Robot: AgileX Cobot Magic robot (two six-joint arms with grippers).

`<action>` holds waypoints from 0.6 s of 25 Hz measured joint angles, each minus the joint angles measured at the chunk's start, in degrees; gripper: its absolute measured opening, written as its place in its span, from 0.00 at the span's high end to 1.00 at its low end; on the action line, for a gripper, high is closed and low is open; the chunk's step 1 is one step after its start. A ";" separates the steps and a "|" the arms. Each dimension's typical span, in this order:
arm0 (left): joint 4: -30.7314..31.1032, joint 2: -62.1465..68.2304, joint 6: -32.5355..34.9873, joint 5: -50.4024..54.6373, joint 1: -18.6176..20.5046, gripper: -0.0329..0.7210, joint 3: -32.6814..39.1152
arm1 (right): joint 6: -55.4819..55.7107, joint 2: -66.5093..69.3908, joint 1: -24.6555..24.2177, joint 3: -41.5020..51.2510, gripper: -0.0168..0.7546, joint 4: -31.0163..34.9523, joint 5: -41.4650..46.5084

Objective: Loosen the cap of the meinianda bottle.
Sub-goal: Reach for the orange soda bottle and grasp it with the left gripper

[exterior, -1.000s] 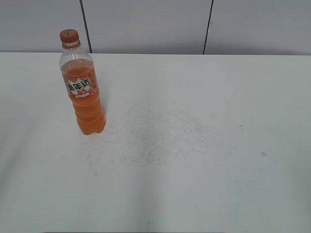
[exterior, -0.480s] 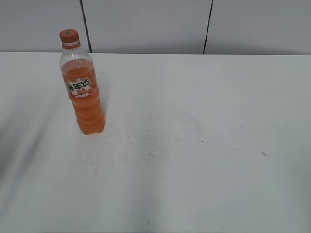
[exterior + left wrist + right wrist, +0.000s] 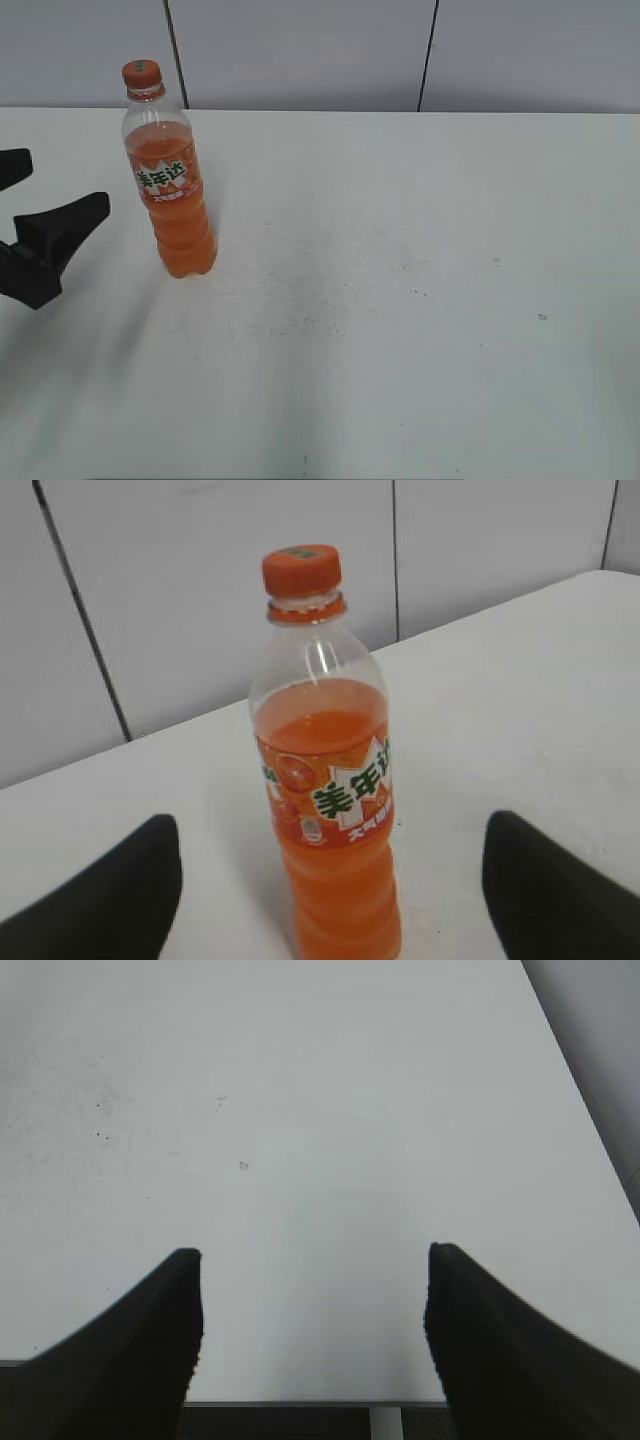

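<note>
The meinianda bottle stands upright at the left of the white table, full of orange drink, with its orange cap on top. My left gripper is open and empty at the left edge of the exterior view, a short way left of the bottle. In the left wrist view the bottle stands ahead between the spread black fingers, apart from both, with the cap above. My right gripper is open and empty over bare table near its edge, and does not show in the exterior view.
The white table carries faint dark specks in its middle. A grey panelled wall runs behind the table's far edge. The table's edge shows below the right gripper.
My left gripper has come into the exterior view from the left edge, toward the bottle. The bottle has not moved.
</note>
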 joint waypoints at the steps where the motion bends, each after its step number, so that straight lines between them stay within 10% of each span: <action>1: 1.94 2.37 -0.12 -2.88 1.31 0.21 0.00 | 0.00 0.00 0.00 0.00 0.30 0.00 0.00; 9: 30.96 23.09 -0.77 -17.98 15.19 0.21 -9.93 | 0.00 0.00 0.00 0.00 0.30 0.00 0.00; 15: 38.70 32.24 -5.56 -19.52 16.72 0.21 -22.87 | 0.00 0.00 0.00 0.00 0.30 0.00 -0.05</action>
